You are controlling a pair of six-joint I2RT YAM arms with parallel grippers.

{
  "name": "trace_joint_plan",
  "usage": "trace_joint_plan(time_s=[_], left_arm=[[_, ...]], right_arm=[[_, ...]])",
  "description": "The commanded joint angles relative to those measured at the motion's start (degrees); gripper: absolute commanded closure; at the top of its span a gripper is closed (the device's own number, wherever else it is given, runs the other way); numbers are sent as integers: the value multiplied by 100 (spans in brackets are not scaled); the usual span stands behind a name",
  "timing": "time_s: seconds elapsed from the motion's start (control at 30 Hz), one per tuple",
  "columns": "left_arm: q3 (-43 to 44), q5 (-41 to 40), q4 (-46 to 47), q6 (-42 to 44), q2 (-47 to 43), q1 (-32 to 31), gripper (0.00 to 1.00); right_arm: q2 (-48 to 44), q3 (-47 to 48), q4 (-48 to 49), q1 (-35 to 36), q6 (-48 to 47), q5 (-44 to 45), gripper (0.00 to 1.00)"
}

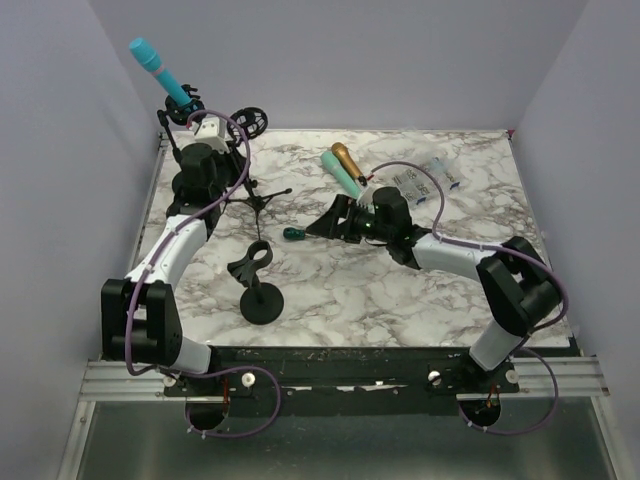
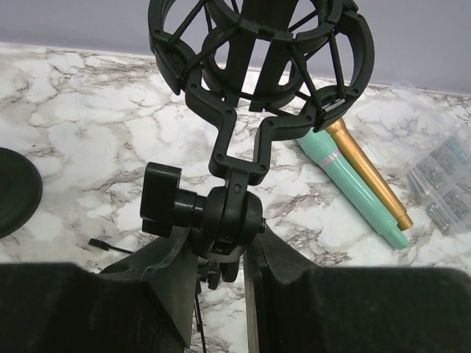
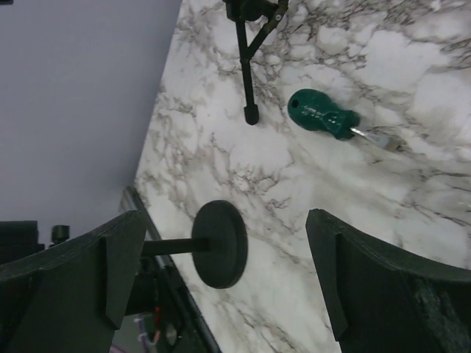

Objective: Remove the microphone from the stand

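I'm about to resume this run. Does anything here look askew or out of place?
The tripod stand appears to lean back-left. The left gripper is shut on its swivel joint, and the teal microphone slants up toward the corner. A green screwdriver lies loose on the table.

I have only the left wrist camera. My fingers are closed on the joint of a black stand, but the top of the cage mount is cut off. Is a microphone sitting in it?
Observer: No. From above, a blue microphone sticks up out of another mount, leaning toward the far left.
Operator: And the right arm? I do not see it.
Observer: The right gripper is open over the middle of the table, apart from the stand.
Operator: Is anything close to it?
Observer: A green screwdriver lies on the table just ahead of it.
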Motion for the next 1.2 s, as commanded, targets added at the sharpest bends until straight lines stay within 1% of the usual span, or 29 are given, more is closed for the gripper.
trace_joint_plan(time_s=[0.0,0.07,0.13,0.2,0.37,0.4,0.47,0.5,0.53,0.67,0.73,0.8,0.9,1.03,1.17], left_arm=[[-57,229,-840,-542,-158,-110,98],[74,163,-1170,-505,-155,-155,97],[231,-136,-1559,-319,-181,-256,96],[264,-467,-1735,-169,-258,-362,95],[122,-875,-1871,-99,-441,-741,93],[104,-1083,-1945,-163,-461,-792,88],[105,-1468,-2097,-282,-486,-858,68],[117,-1501,-2139,-323,-507,-863,62],[136,-1486,-2173,-374,-541,-863,56],[174,-1268,-2225,-480,-752,-881,37],[173,-1118,-2241,-535,-875,-881,22],[248,-897,-2358,-579,-1016,-881,13],[325,-758,-2509,-599,-1379,-872,7],[427,-443,-2363,-474,-1943,-749,5],[755,-487,-2207,-134,-2166,-692,5]], right_arm=[[533,75,1286,19,1801,-847,1],[741,95,1719,57,2291,-975,1],[896,152,1938,101,2602,-1008,3],[986,226,1930,145,2682,-923,4],[1066,394,1579,302,2559,-580,4],[1107,438,1563,329,2581,-559,4],[1197,512,1592,364,2694,-574,4],[1250,541,1616,375,2753,-584,4],[1289,573,1639,380,2808,-592,4],[1400,666,1667,398,2973,-569,3],[1480,743,1676,393,3050,-566,3],[1598,865,1676,391,3147,-600,3],[1797,1111,1650,394,3286,-619,3],[2210,1499,1834,396,3732,-750,3],[2741,2053,2007,394,4347,-805,4]])
